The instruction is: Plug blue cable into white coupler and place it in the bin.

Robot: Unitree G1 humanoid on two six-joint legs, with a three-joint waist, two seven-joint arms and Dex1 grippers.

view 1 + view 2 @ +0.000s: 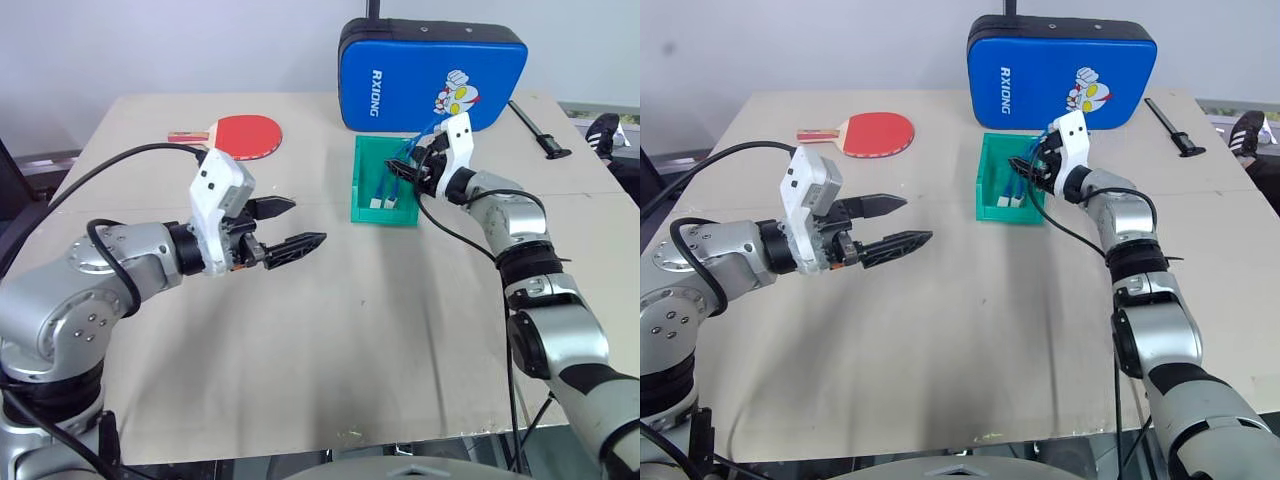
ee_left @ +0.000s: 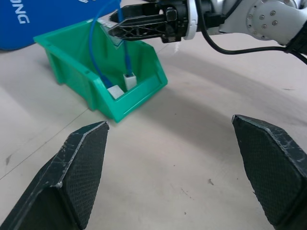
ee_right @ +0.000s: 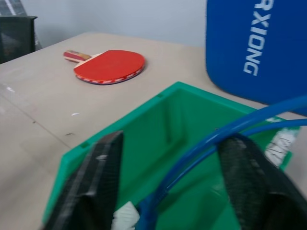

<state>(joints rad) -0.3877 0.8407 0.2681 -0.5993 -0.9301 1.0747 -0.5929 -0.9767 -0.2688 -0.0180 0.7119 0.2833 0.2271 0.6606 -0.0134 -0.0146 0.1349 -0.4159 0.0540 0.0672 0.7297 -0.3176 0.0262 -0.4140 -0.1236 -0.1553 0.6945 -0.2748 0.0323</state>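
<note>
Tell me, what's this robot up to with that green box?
The right gripper is over the bin, jaws apart, with the blue cable looped between its fingers. The cable hangs into the bin, its ends in white couplers at the bottom. The left gripper hovers open and empty above the table.

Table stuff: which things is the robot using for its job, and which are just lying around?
For the job:
- blue cable
- white coupler
- bin
- right gripper

Just lying about:
- red paddle
- blue padded case
- black tool
</note>
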